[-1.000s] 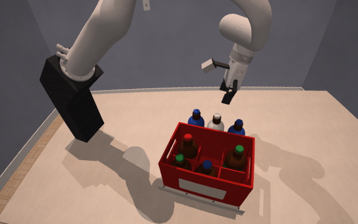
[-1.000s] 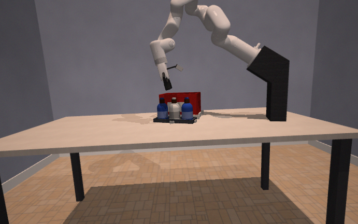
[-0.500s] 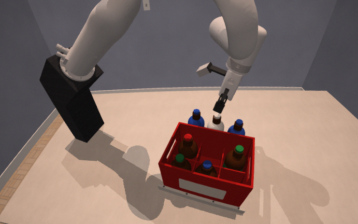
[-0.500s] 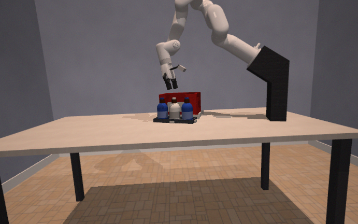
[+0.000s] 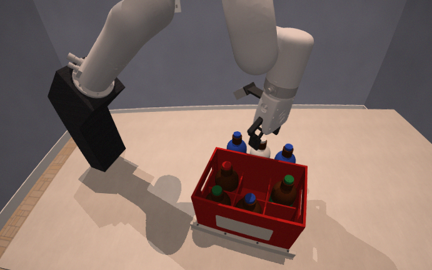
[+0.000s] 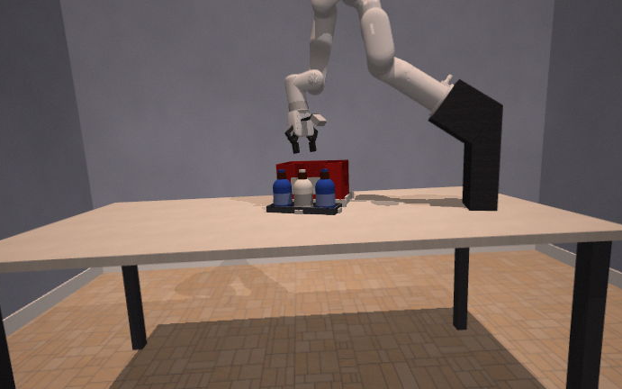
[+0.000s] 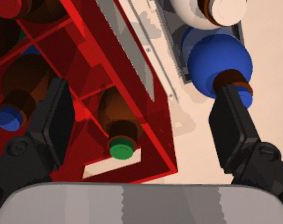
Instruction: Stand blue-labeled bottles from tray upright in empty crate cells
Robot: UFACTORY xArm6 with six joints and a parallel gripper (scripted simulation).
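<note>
My gripper point(image 5: 266, 135) point(image 6: 304, 148) point(image 7: 143, 98) is open and empty, above the crate's tray-side edge. Two blue-labeled bottles stand upright at the ends of the dark tray point(image 6: 271, 209): one point(image 5: 236, 147) point(image 6: 325, 186) nearer the robot base, the other point(image 5: 284, 157) point(image 6: 282, 186) point(image 7: 219, 62) farther away. A white bottle point(image 5: 259, 152) point(image 6: 302, 185) stands between them. The red crate point(image 5: 204, 214) point(image 6: 342, 178) point(image 7: 164, 145) holds brown bottles with red point(image 5: 226, 179), green point(image 5: 217, 198) point(image 5: 284, 194) and blue point(image 5: 250, 203) caps. The tray-side middle cell and the opposite far-end cell are empty.
The crate's high walls and thin dividers surround the cells. A pale rail point(image 5: 241, 238) runs along the crate's foot. The black robot pedestal point(image 5: 89, 124) point(image 6: 482, 154) stands on the table point(image 5: 354, 144) point(image 6: 206, 231), away from crate and tray.
</note>
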